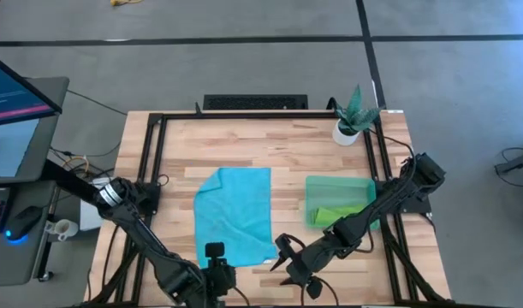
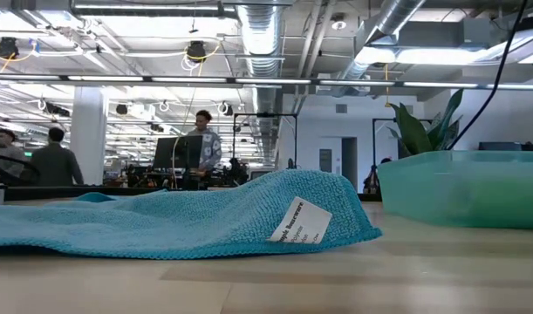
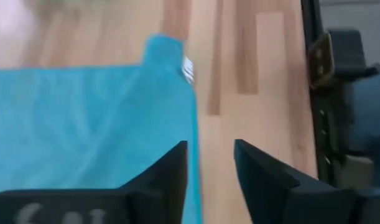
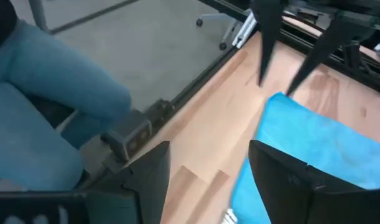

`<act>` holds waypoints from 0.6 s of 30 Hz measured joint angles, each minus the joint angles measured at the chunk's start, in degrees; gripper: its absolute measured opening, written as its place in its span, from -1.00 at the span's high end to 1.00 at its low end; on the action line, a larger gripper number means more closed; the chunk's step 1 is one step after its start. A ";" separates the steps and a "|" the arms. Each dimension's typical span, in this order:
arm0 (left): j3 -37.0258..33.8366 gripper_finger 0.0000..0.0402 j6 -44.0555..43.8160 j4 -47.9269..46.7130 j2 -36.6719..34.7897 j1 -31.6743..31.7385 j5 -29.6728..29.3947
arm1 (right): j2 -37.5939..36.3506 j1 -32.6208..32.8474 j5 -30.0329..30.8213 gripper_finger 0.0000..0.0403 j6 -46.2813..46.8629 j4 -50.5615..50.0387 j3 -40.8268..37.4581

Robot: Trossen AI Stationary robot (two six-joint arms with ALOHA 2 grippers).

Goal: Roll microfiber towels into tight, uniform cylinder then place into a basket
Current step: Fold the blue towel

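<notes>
At the table's near edge we find the right gripper (image 1: 288, 261), fingers spread and empty, poised at about four o'clock from the turquoise towel (image 1: 235, 214), apparently lined up to take its near corner. The left gripper (image 1: 215, 257) hangs at the towel's six o'clock edge, fingers (image 3: 171, 171) also parted, holding nothing. We judge the pair set to begin the roll. The lime green towel (image 1: 347, 214) already lies in the basket (image 1: 317, 184) at three o'clock. The low view shows the towel's white label (image 2: 301, 224); only the right wrist view shows a seated person's jeans (image 4: 46, 93) beyond the table.
</notes>
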 joint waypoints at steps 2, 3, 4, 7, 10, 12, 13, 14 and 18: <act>0.00 0.25 -2.30 0.03 0.00 0.16 3.45 | 0.00 -0.24 0.01 -0.19 -1.64 -0.10 -0.35; 0.00 0.20 -3.64 0.00 0.00 0.18 5.08 | 0.00 -0.24 0.02 -0.19 -2.19 -0.12 -0.35; 0.00 0.16 -4.64 -0.08 0.02 0.18 6.28 | 0.00 -0.22 0.02 -0.19 -2.64 0.11 -0.35; 0.05 0.10 -6.44 -0.91 1.06 -0.96 6.98 | 2.08 -0.18 0.00 -0.19 -2.83 2.84 -0.26; 0.01 0.09 -7.97 -1.91 3.00 -2.79 6.43 | 5.16 -0.19 0.00 -0.19 -2.98 4.76 -0.26; -0.03 0.10 -9.81 -3.38 3.70 -3.81 5.90 | 7.33 -0.50 -0.02 -0.19 -3.30 5.20 -0.35; 0.07 0.11 -10.73 -3.19 4.02 -4.24 5.51 | 8.51 -0.53 0.00 -0.19 -3.30 5.75 -0.33; 0.09 0.12 -11.54 -3.62 4.27 -4.80 5.10 | 9.39 -0.73 0.02 -0.19 -3.30 5.90 -0.40; 0.09 0.14 -15.71 -8.49 5.50 -6.69 5.02 | 12.92 -2.08 0.27 -0.19 -3.19 7.76 -0.11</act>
